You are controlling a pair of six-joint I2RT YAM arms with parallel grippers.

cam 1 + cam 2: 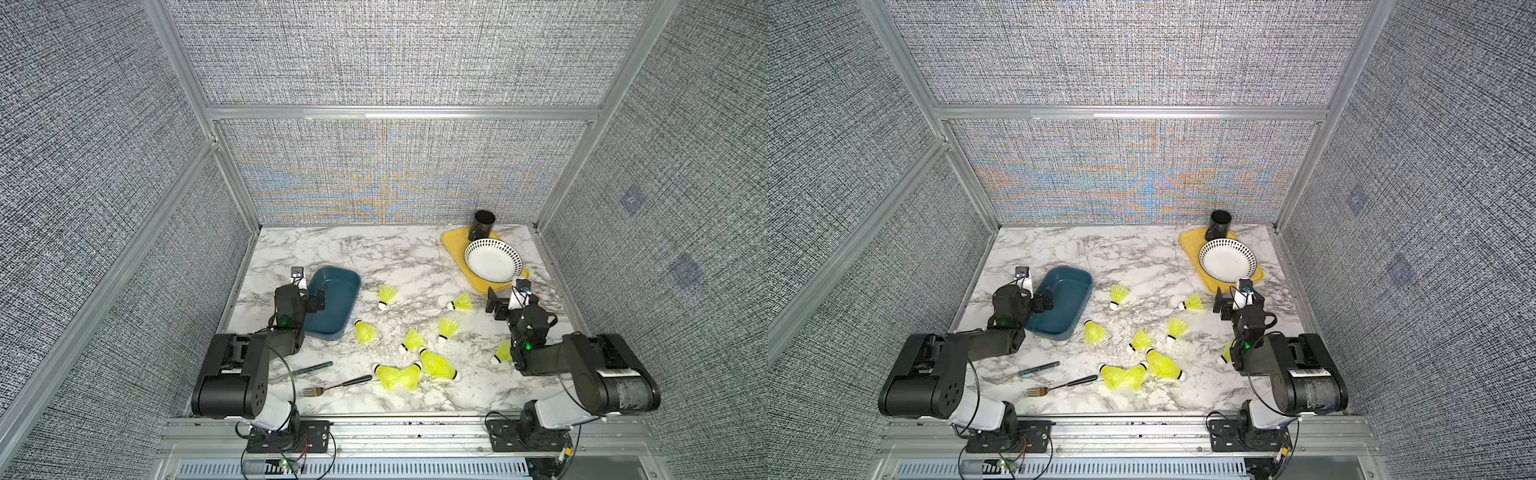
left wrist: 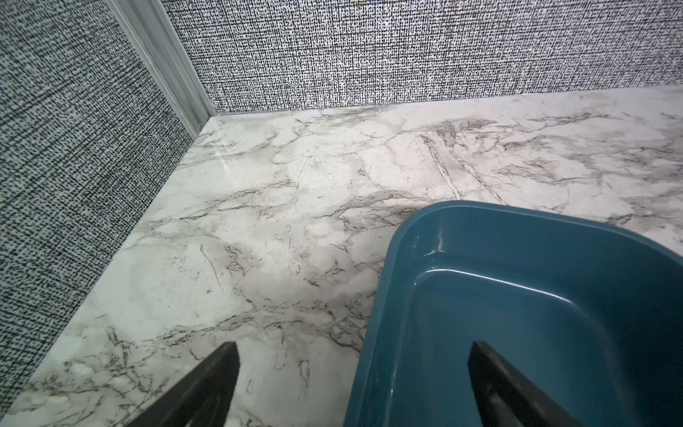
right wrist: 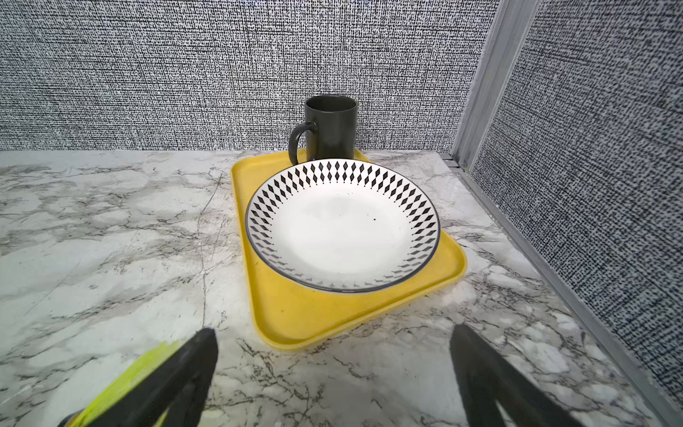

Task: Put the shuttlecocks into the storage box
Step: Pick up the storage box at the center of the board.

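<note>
left arm (image 1: 286, 309) low, left jaws wide apart | right arm (image 1: 530, 328) low, right jaws apart, seemingly empty

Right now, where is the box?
In both top views the box sits left of centre, the left gripper straddling its left wall, shuttlecocks to its right.

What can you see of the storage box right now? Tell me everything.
The storage box is a shallow, glossy dark-teal plastic tub, rectangular with rounded corners, with a pale scuff on one inner wall. It sits upright and empty on the marble table, toward the left. The open left gripper straddles its left rim; contact cannot be told. The nearest shuttlecock lies apart from it.
</note>
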